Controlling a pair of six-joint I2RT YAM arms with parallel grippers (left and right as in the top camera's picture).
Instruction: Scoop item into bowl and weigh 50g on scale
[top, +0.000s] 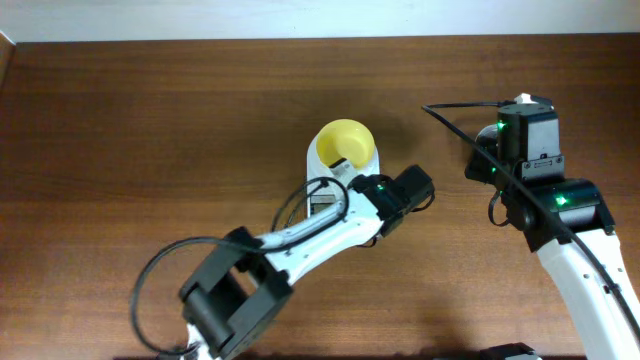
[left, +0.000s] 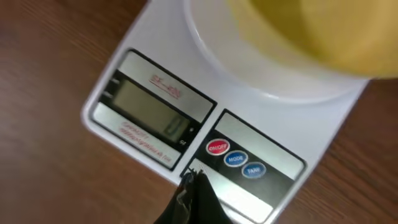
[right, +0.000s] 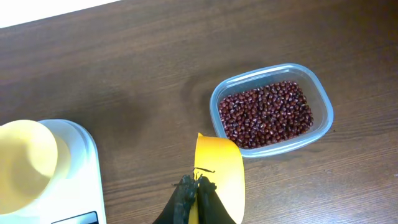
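The pale-yellow bowl (top: 345, 143) stands on the white scale (top: 318, 165) and looks empty. In the left wrist view the scale (left: 186, 74) fills the frame and the bowl (left: 311, 31) is at the top. My left gripper (left: 191, 177) is shut and empty, its tip at the scale's front edge by the red button. Its wrist (top: 398, 192) shows overhead. My right gripper (right: 196, 180) is shut on the handle of a yellow scoop (right: 221, 171), which is empty. The reddish-brown beans (right: 266, 114) lie just beyond the scoop.
The beans fill a clear plastic tub (right: 324, 118) on the brown table, hidden overhead under the right arm (top: 525, 150). The scale (right: 84, 180) and bowl (right: 25, 162) sit at the lower left of the right wrist view. The scale's display (left: 149, 109) shows 0.
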